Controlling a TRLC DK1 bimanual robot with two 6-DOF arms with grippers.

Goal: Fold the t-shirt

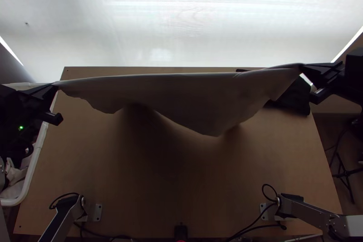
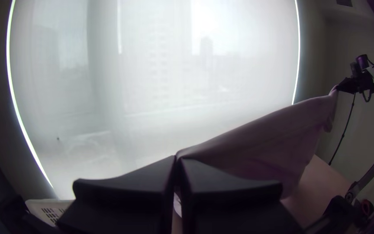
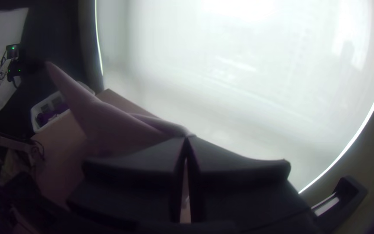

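Observation:
The t-shirt (image 1: 190, 101) hangs stretched between the two grippers above the table, its upper edge nearly straight and its lower edge uneven. At the far left, my left gripper (image 1: 55, 86) is shut on one end of it. My right gripper (image 1: 303, 66) holds the opposite end at the far right, also shut. In the left wrist view the t-shirt (image 2: 260, 143) runs from the left gripper (image 2: 177, 159) over to the other arm. From the right gripper (image 3: 188, 138) in the right wrist view, the t-shirt (image 3: 113, 125) slopes off toward the left arm.
Below the cloth lies the wooden table (image 1: 181, 187). A white basket (image 1: 27, 192) with fabric in it stands beyond the table's left edge. A dark cloth item (image 1: 292, 99) lies at the back right corner. Behind is a bright window blind (image 1: 181, 24).

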